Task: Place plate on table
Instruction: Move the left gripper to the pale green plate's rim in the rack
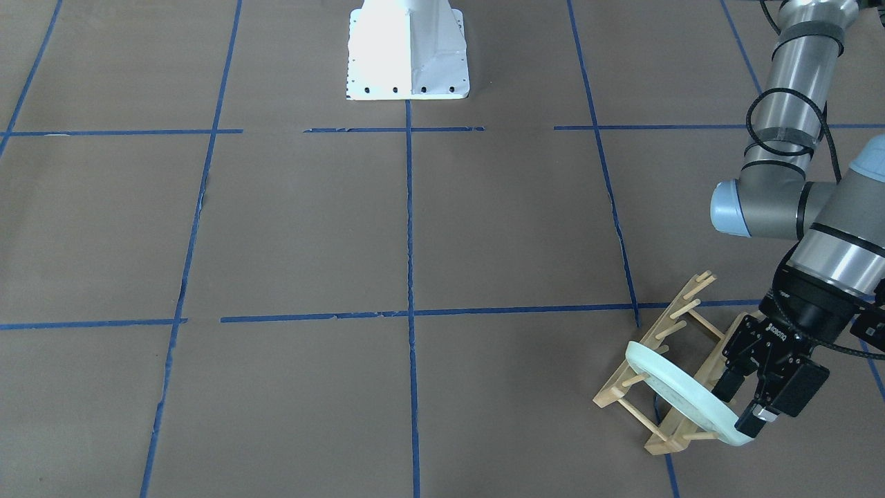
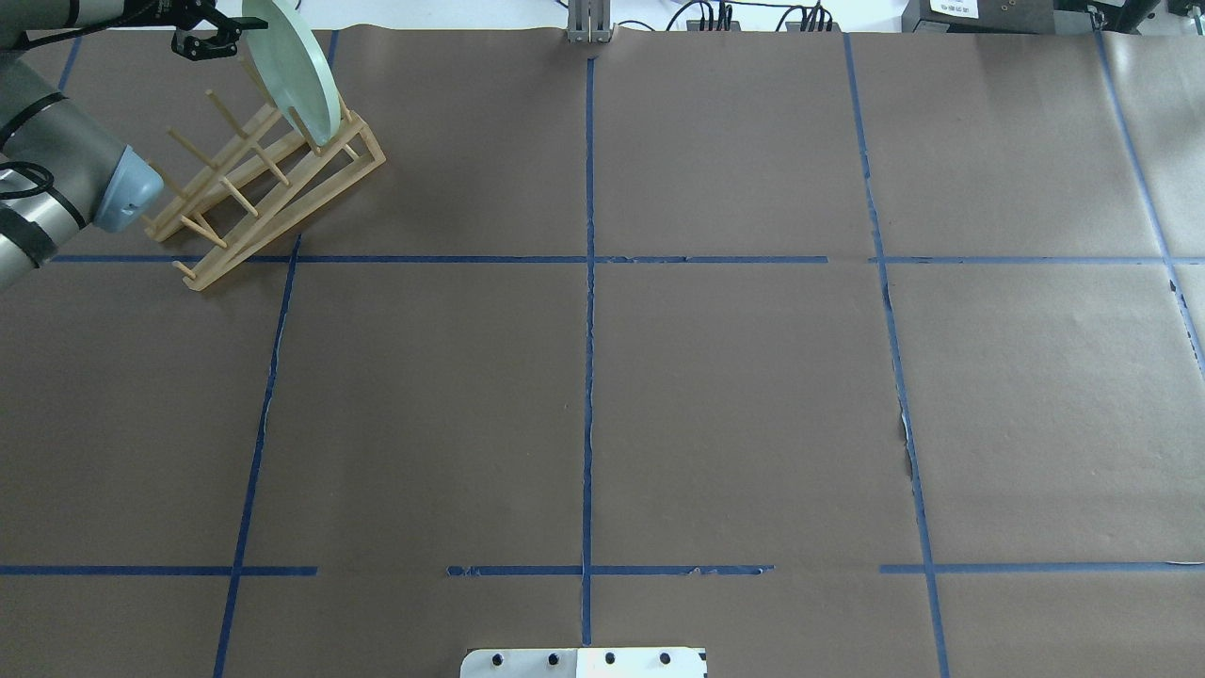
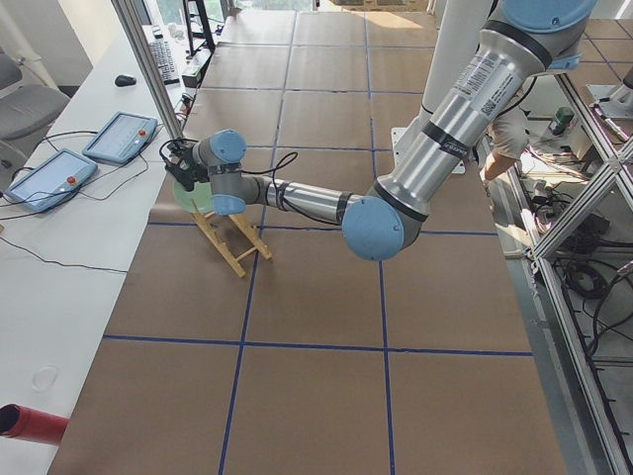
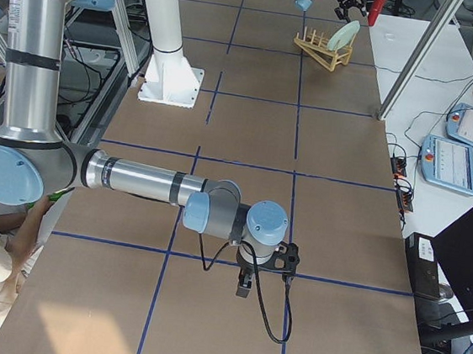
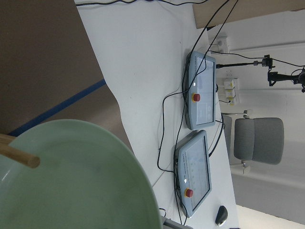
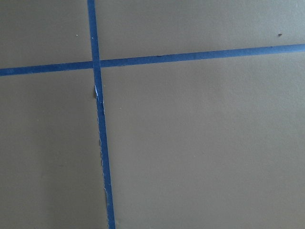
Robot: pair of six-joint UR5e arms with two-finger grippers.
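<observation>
The pale mint-green plate stands on edge between the pegs of a wooden rack at the far left of the table. It also shows in the overhead view and fills the lower left of the left wrist view. My left gripper is right at the plate's outer rim, its fingers apart on either side of the rim, so it looks open. My right gripper hangs low over bare table far from the plate; I cannot tell whether it is open or shut.
The rack has several free pegs behind the plate. The white robot base stands at the table's middle edge. Beyond the table edge by the plate lie two teach pendants and cables on a white bench.
</observation>
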